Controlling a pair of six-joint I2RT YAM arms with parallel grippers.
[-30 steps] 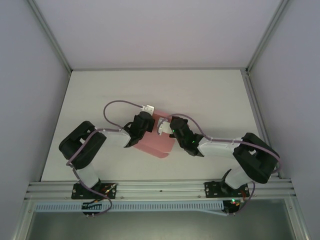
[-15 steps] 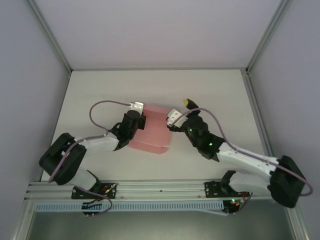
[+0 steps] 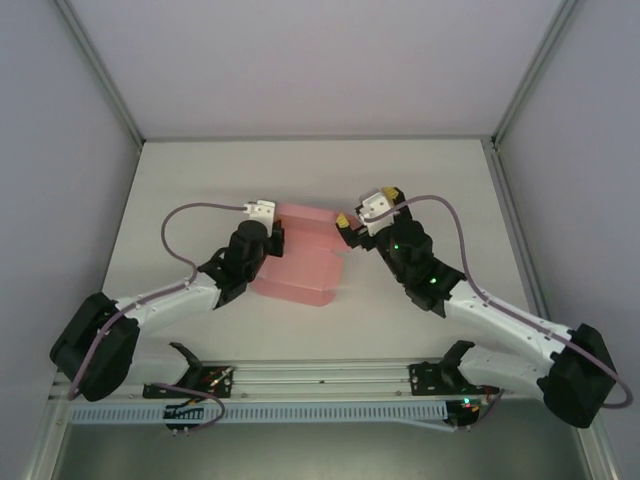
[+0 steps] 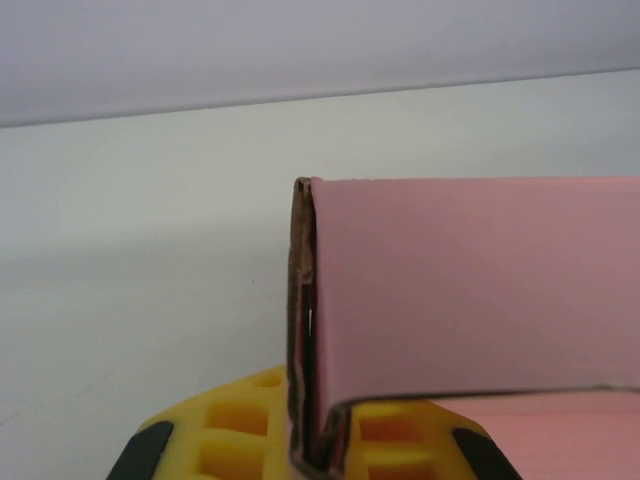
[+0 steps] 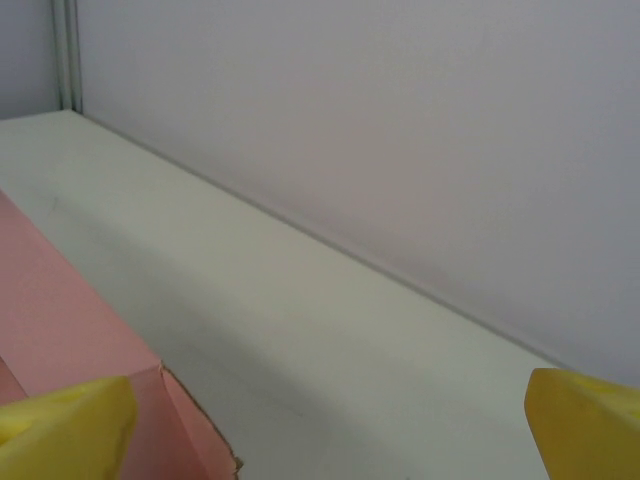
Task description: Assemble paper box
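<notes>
Okay, nearest the arm bases the paper box (image 3: 303,268) is lying mid-worktop (image 3: 430,165). It's pink card, part-folded, with panels sitting at different angles; I can't tell exactly which flaps are up. At the box's left edge the left gripper (image 3: 274,240) is pinching a raised wall. In the left wrist view the doubled card edge is sitting between the yellow pads (image 4: 235,430), jaws pressed onto it. Just beyond the box's far-right corner the right gripper (image 3: 367,206) is hovering with jaws spread wide, holding nothing. In its wrist view the box corner is showing just beside one yellow fingertip (image 5: 60,425); I can't tell whether they're touching. Past the box the worktop is running on to the back wall (image 3: 320,60).

Handling, my judgement: it's thin card, very light, likely flexing and creasing easily, and probably sliding on the smooth surface unless one side is being pinned. The best hold is looking like a folded edge or corner, where it's stiffer, not mid-panel. It's wanting a light squeeze, since hard pressure is risking a crushed wall.
</notes>
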